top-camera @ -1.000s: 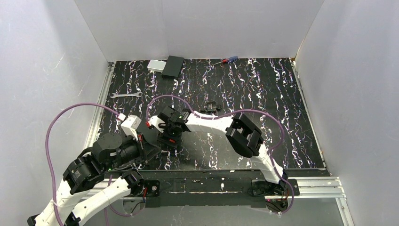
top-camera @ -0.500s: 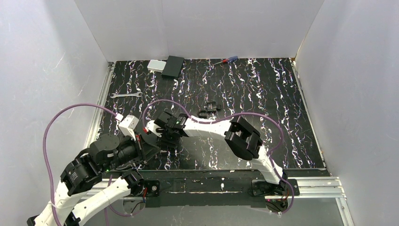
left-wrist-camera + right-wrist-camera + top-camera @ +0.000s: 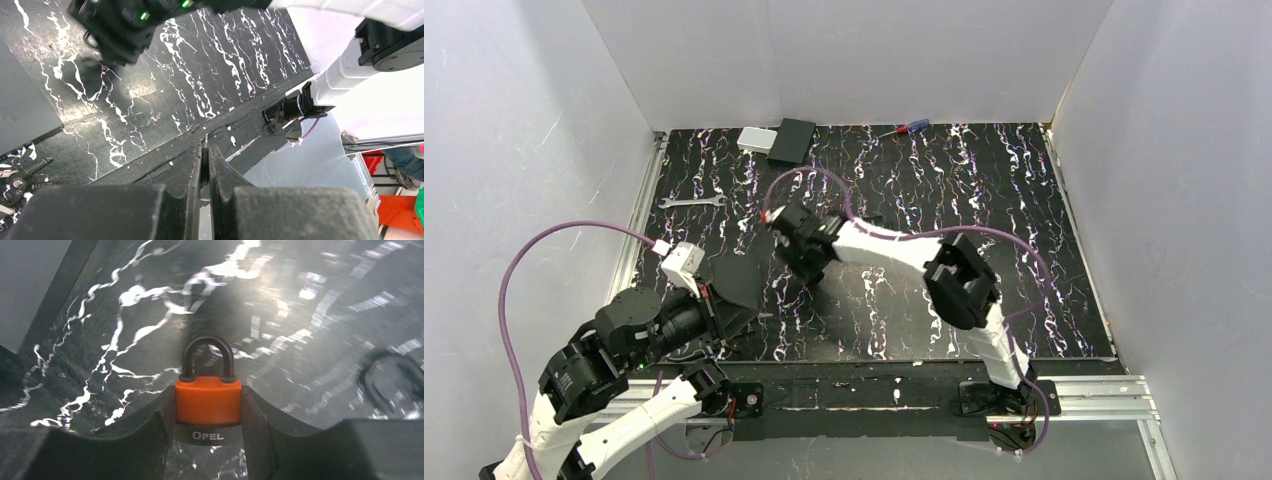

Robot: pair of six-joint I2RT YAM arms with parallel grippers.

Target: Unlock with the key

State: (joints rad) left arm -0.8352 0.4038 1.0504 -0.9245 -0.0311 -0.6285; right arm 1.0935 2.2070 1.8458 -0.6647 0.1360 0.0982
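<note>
My right gripper [image 3: 208,415] is shut on a small padlock [image 3: 208,400] with an orange body, a black shackle and a dark band marked OPEL. It holds the padlock above the black marbled table [image 3: 300,315]. In the top view the right gripper [image 3: 801,252] is at centre left and hides the padlock. My left gripper [image 3: 205,150] is shut on the key [image 3: 204,167]. The key's dark head is pinched between the fingers and a thin silvery tip pokes out past them. In the top view the left gripper [image 3: 746,305] is near the front edge, below and left of the right gripper and apart from it.
A silver wrench [image 3: 692,202] lies at the left. A white box [image 3: 754,139] and a black box [image 3: 792,141] sit at the back, with a screwdriver [image 3: 904,128] to their right. A dark hand tool [image 3: 25,172] lies on the table in the left wrist view. White walls enclose the table.
My right gripper has lifted the padlock up and back, away from the left gripper. My left arm has drawn back a little to the left with the key still held.
</note>
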